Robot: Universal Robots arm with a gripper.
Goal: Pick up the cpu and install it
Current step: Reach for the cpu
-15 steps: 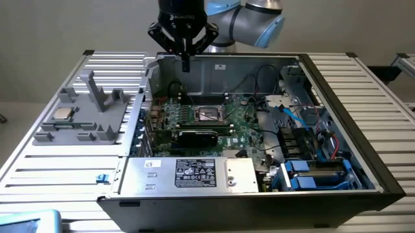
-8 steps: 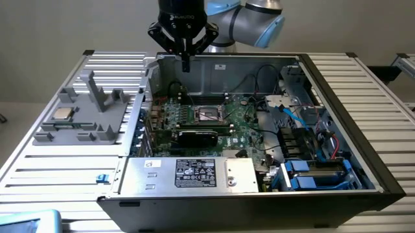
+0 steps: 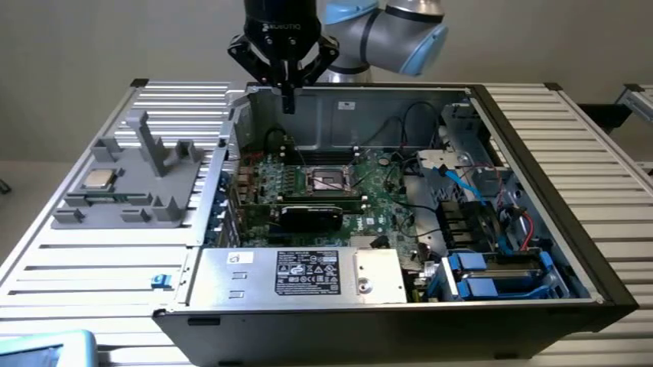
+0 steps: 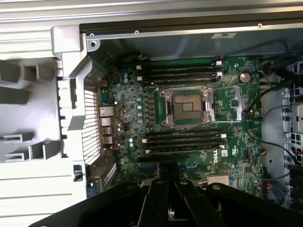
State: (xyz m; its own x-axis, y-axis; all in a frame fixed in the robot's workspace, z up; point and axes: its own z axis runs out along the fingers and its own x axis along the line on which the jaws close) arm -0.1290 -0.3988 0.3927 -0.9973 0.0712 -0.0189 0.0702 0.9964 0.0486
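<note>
Above the rear wall of the open computer case (image 3: 531,252), the hand (image 3: 289,104) hangs with its black fingers pressed together and nothing gripped between them. In the wrist view the same closed hand (image 4: 168,182) points down into the case.

Below and ahead of the hand, the case holds a green motherboard (image 4: 128,113). Near the board's middle sits the dark square CPU socket (image 3: 329,180) in its metal frame, its centre bare (image 4: 186,106). Rows of black memory slots (image 4: 182,72) lie on either side of the socket. Farther from the hand, a black expansion card (image 3: 311,215) lies across the board. Beyond it a silver power supply (image 3: 296,273) with a label fills the case's near corner. Blue drive caddies (image 3: 479,275) and loose cables (image 3: 464,183) occupy the side toward the exterior view's right.

Outside the case, off to the hand's side toward the exterior view's left, a grey plastic fixture (image 3: 153,164) with upright posts stands on the slatted metal surface (image 3: 92,264). The cpu (image 3: 99,179) lies flat on this fixture, well apart from the hand, its shiny metal top facing up.
</note>
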